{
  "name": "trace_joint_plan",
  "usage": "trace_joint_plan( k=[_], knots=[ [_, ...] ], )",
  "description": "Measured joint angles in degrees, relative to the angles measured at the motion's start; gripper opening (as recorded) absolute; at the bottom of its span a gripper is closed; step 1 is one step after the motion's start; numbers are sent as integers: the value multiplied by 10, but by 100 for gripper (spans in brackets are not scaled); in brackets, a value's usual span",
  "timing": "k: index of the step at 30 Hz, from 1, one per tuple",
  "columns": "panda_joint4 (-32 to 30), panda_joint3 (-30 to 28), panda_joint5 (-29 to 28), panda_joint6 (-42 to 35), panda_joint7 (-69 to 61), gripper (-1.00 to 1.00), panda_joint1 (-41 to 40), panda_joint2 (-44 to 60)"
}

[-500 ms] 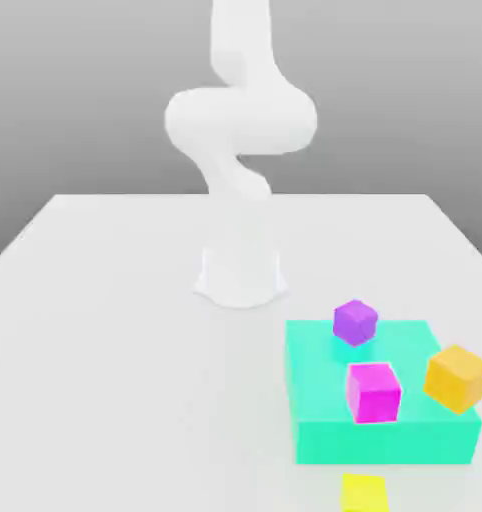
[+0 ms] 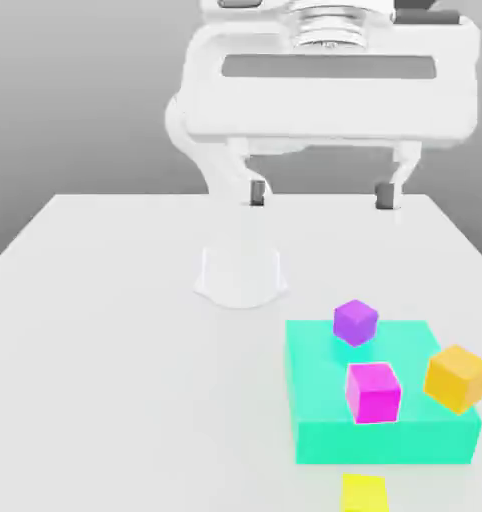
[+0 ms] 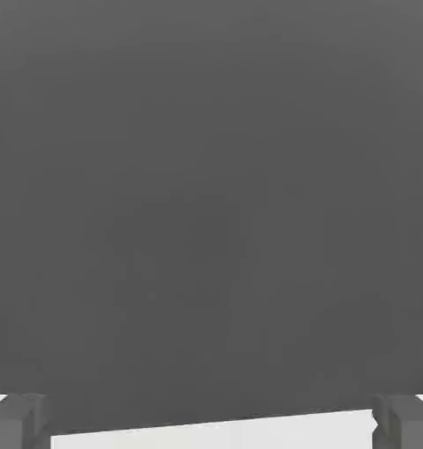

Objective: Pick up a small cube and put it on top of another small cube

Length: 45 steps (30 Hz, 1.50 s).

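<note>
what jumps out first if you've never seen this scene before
The big white pincer looms at the top of the exterior view, fingers spread wide and holding nothing. Below, at that view's right, a teal block carries a purple cube and a magenta cube, with an orange cube at its edge. The small yellow cube lies on the table in front.

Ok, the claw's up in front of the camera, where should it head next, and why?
Probably bring the open claw toward the yellow cube at the table's near edge. It hangs high and empty, and that cube lies alone, off the teal block.
</note>
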Motion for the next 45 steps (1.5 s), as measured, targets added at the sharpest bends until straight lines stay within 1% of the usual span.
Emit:
trace_joint_plan(
  k=[7, 13, 18, 19, 26, 30, 33, 37, 40, 42, 43, 45],
  knots=[
    [-3, 12, -28, 45, 67, 0, 22, 146],
    [-6, 14, -33, 85, 111, 0, 46, 269],
    [12, -12, -58, 155, 138, 0, 72, 372],
    [15, -17, -61, 165, 140, -100, 75, 384],
    [14, -15, -61, 164, 141, -100, 74, 383],
    [-2, 6, -36, 109, 122, -100, 58, 312],
    [-20, 33, -14, 68, 122, -100, 70, 251],
    [-47, 72, 20, 15, 125, -100, 97, 169],
    [-67, 98, 49, -24, 126, -100, 137, 107],
    [-81, 105, 69, -50, 127, -100, 167, 66],
    [-87, 105, 68, -46, 131, -100, 172, 64],
    [-97, 102, 53, -14, 145, -100, 171, 88]
  ],
)
